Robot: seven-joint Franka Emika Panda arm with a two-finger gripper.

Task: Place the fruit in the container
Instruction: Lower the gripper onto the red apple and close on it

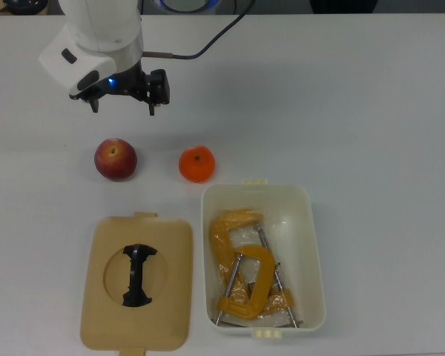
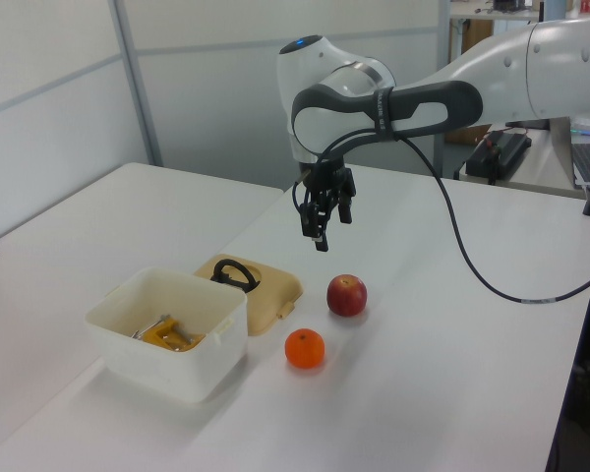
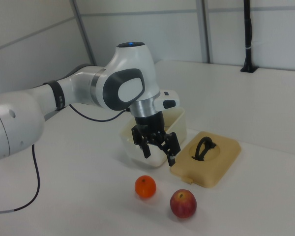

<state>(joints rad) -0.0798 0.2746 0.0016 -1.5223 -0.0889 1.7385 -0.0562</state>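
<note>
Red with a yellowish blush, the apple (image 1: 116, 159) is sitting on the white worktop (image 1: 371, 104) almost straight below my hand (image 1: 123, 102) in the top view, and that is the relation I am steering by. I am holding the hand in the air above the worktop, well clear of both fruits, its two fingers standing apart with nothing between them. In the top view the orange (image 1: 196, 164) is lying just to the apple's right, so it is further off my line than the apple; the two are near each other but not touching.

The container (image 1: 311, 245) is sitting on the top view's lower right, past the orange, with a yellow-orange clamp (image 1: 241, 267) already lying inside it. The tan lid (image 1: 104, 297) with its black handle is lying flat beside the tub, on the top view's left of it and below the apple.

I am judging the apple the nearer pick: a short drop toward it, then a carry across to the right, over the orange, into the tub. Both fruits are round, so I am not needing any particular wrist turn
</note>
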